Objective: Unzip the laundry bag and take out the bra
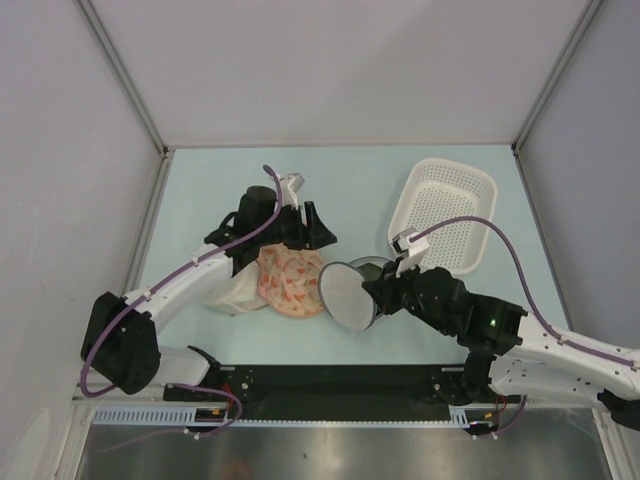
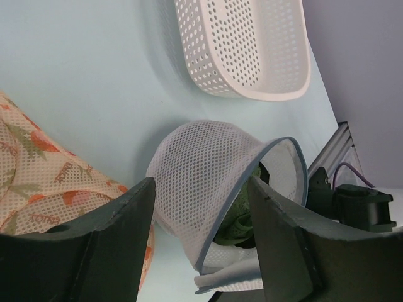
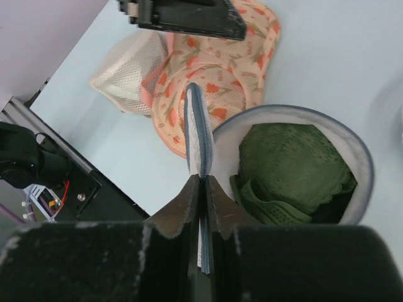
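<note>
The laundry bag (image 1: pixel 362 270) lies unzipped at the table's middle, its round lid (image 1: pixel 345 295) flipped up on edge. My right gripper (image 1: pixel 378 290) is shut on the lid's navy zipper rim (image 3: pixel 196 126). Inside the open drum (image 3: pixel 362 157) lies the bra (image 3: pixel 289 163), which looks dark green and lacy. It also shows in the left wrist view (image 2: pixel 242 211) behind the lid (image 2: pixel 201 170). My left gripper (image 1: pixel 300 225) is open and empty, hovering to the left of the bag; in its own view (image 2: pixel 201 214) the bag shows between the fingers, some way beyond them.
A white perforated basket (image 1: pixel 445 215) stands at the back right and also shows in the left wrist view (image 2: pixel 245 44). A peach floral padded item (image 1: pixel 290 280) lies beside the bag, with a plain mesh bag (image 1: pixel 235 290) to its left.
</note>
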You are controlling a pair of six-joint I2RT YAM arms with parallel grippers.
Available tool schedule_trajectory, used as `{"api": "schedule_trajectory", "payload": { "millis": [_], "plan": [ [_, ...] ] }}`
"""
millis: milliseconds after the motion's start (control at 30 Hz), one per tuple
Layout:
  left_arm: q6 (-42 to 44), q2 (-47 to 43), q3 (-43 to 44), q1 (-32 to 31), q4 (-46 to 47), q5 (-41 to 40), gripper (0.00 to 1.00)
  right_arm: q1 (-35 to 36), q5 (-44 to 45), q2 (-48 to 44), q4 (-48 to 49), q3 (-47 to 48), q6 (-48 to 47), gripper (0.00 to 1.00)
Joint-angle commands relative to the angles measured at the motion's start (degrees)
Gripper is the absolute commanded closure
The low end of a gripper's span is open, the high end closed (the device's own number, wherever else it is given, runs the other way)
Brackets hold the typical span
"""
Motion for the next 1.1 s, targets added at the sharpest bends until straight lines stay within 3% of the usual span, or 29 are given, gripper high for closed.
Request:
{"api": "schedule_trajectory", "payload": {
  "millis": [0, 333, 567, 833, 1067],
  "plan": [
    [0.6, -1.0, -0.6, 0.4, 1.7, 2.1, 0.35, 3.5, 6.9, 1.5, 2.7, 3.7, -3.2, 0.9],
    [1.2, 0.1, -1.9, 0.4, 2.6, 3.7, 0.36, 8.8, 5.3, 2.9, 2.8, 4.6, -5.0, 0.83],
    [1.1, -0.1, -2.5, 0.4, 2.6, 3.1, 0.36, 16.0, 5.2, 2.8, 0.8, 4.9, -4.0, 0.71],
    [1.9, -1.2, -2.2, 0.3, 1.4, 2.1, 0.36, 22.7, 6.5, 5.2, -0.5, 7.4, -3.8, 0.45],
    [2.2, -1.8, -2.3, 0.4, 0.9, 1.8, 0.36, 24.0, 10.4, 2.1, -1.0, 6.8, -3.2, 0.39]
  ]
}}
